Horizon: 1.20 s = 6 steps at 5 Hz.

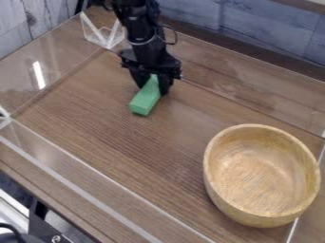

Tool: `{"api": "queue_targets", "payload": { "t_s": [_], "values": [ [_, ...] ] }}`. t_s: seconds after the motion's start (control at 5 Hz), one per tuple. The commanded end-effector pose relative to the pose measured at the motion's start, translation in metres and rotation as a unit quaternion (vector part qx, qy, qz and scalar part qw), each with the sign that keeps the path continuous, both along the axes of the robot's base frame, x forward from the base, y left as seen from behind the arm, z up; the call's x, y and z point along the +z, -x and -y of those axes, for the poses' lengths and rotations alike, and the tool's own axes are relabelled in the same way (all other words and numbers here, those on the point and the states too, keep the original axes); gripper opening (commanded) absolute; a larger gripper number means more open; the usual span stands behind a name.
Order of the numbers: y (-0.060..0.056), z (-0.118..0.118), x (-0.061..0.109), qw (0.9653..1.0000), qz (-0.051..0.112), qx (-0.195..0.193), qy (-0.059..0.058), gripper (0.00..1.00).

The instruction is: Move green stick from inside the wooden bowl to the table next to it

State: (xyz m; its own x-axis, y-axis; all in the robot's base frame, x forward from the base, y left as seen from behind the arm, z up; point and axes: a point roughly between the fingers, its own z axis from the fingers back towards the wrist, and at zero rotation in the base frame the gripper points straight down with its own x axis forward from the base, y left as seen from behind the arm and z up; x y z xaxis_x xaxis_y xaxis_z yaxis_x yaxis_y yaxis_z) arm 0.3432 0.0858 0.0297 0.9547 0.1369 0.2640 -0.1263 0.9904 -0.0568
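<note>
Black robot gripper [148, 80] closed on bright-green flat rectangular stick [146, 97], well apart from round light-tan wooden bowl [261, 171], on its far-left side in view. Can't tell if stick touches brown wood-grain table [89, 138]; lower gently, keep it flat, release only w/ full contact.

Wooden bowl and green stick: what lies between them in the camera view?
Only bare tabletop separates the wooden bowl from the green stick.

From my camera I see the stick [146, 98] outside the bowl [260, 175], behind it and to its left in my view; the bowl sits on the table [127, 152], toward the near right corner.
</note>
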Motion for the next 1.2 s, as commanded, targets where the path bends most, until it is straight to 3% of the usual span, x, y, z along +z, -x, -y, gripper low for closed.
{"api": "queue_targets", "payload": {
  "t_s": [0.0, 0.4, 0.8, 1.0],
  "values": [
    [-0.012, -0.009, 0.03, 0.9996, 0.028, -0.004, -0.007, 0.0],
    [-0.007, -0.003, 0.035, 0.9996, 0.024, -0.018, 0.0, 0.0],
    [-0.002, -0.014, 0.045, 0.9996, 0.021, 0.017, 0.005, 0.0],
    [0.002, -0.007, 0.04, 0.9998, 0.019, 0.006, 0.007, 0.0]
  ]
}}
